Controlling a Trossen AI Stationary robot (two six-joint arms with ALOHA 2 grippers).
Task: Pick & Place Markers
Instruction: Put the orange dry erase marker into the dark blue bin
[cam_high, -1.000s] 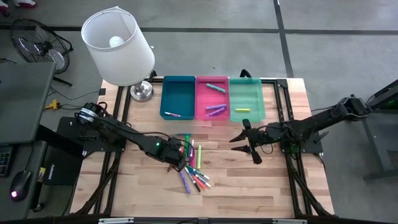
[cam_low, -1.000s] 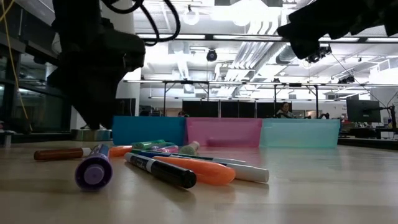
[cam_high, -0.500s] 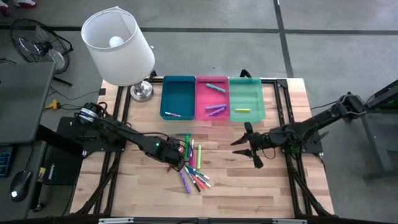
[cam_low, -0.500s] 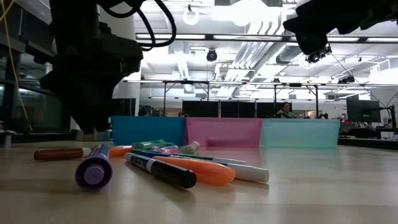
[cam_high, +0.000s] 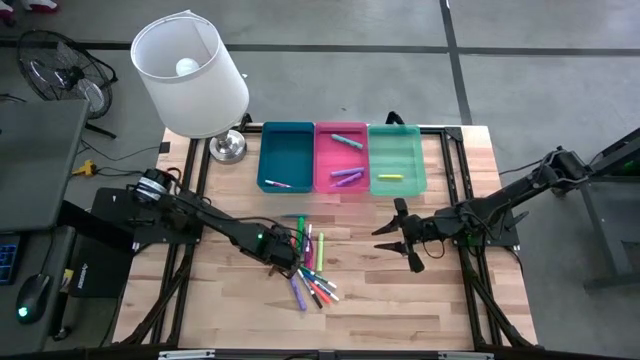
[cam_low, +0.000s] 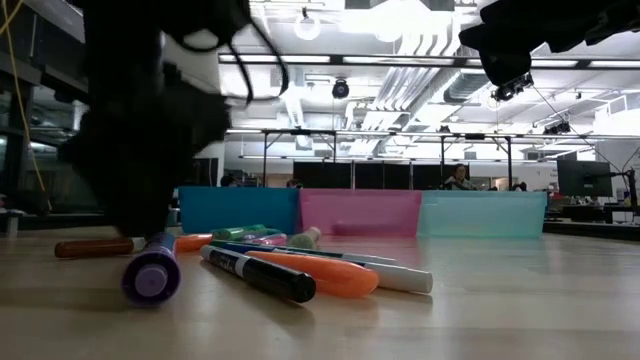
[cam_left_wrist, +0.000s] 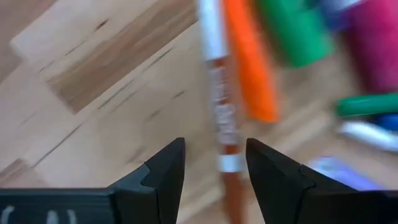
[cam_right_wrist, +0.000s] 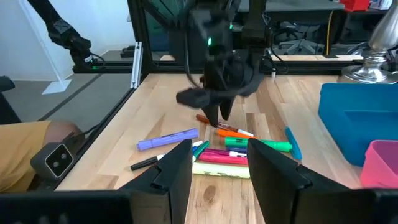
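Note:
Several markers (cam_high: 310, 265) in mixed colours lie in a loose pile on the wooden table; they also show in the low view (cam_low: 290, 270). My left gripper (cam_high: 284, 250) is open, low over the pile's left side. In the left wrist view its fingers (cam_left_wrist: 214, 146) stand on either side of a brown-and-white marker (cam_left_wrist: 225, 118) lying on the table; I cannot tell whether they touch it. My right gripper (cam_high: 402, 238) is open and empty, above the table to the right of the pile. A few markers lie in the blue (cam_high: 286, 155), pink (cam_high: 341, 158) and green (cam_high: 397, 155) trays.
The three trays stand side by side at the table's far edge. A white lamp (cam_high: 195, 80) stands at the far left corner. There is bare wood near the front edge and between the pile and my right gripper.
My left gripper has come down toward the pile's left side and a little toward the table's front edge, staying open. The markers have not moved.

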